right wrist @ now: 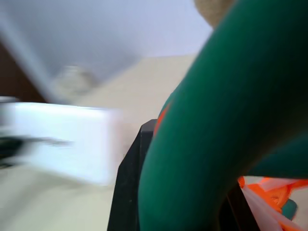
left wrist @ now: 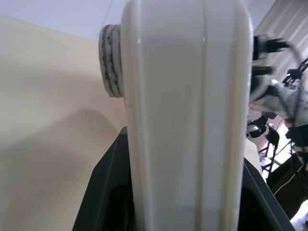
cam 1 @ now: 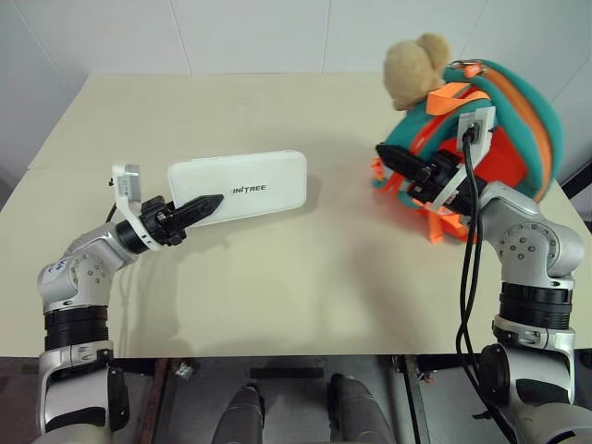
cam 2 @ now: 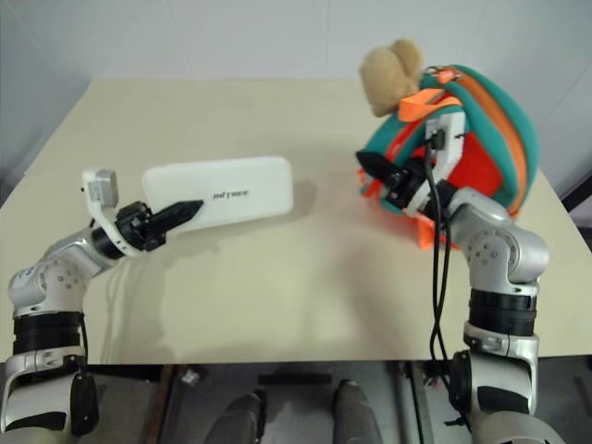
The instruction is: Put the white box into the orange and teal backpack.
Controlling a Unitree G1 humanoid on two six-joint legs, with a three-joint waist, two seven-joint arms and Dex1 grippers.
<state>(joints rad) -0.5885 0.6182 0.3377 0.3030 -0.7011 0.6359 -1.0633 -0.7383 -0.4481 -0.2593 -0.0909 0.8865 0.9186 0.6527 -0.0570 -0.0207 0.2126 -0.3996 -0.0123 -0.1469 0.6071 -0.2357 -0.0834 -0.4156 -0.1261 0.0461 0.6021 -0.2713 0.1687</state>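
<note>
Left eye view: the left hand (cam 1: pixel 205 205) is clamped on the near-left end of the white box (cam 1: pixel 242 186), black fingers (cam 1: pixel 194 209) pressed against its two broad faces. The box is carried clear of the cream table (cam 1: pixel 277 287), tilted slightly, and casts a shadow on the surface to its right. Dark lettering on the upper face reads "INITREE" as far as can be made out; the first character may be cut off or faint. No other print is legible on it.

Left wrist view: the box (left wrist: pixel 185 120) stands edge-on between the two fingers, with a round ribbed white part protruding from one side.

Orange and teal backpack (cam 1: pixel 499 129): it sits at the far right of the table, upright and leaning, well apart from the box. A tan plush toy (cam 1: pixel 416 69) rests on its top left. Orange buckles and webbing (cam 1: pixel 435 222) lie on the table at its near side.

Right hand (cam 1: pixel 393 159): it lies against the left face of the backpack. In the right wrist view a broad teal strap (right wrist: pixel 216 125) runs between the black fingers (right wrist: pixel 130 183), which are closed upon it. The blurred white box (right wrist: pixel 62 142) appears beyond.

No brand or label can be read on the backpack.
</note>
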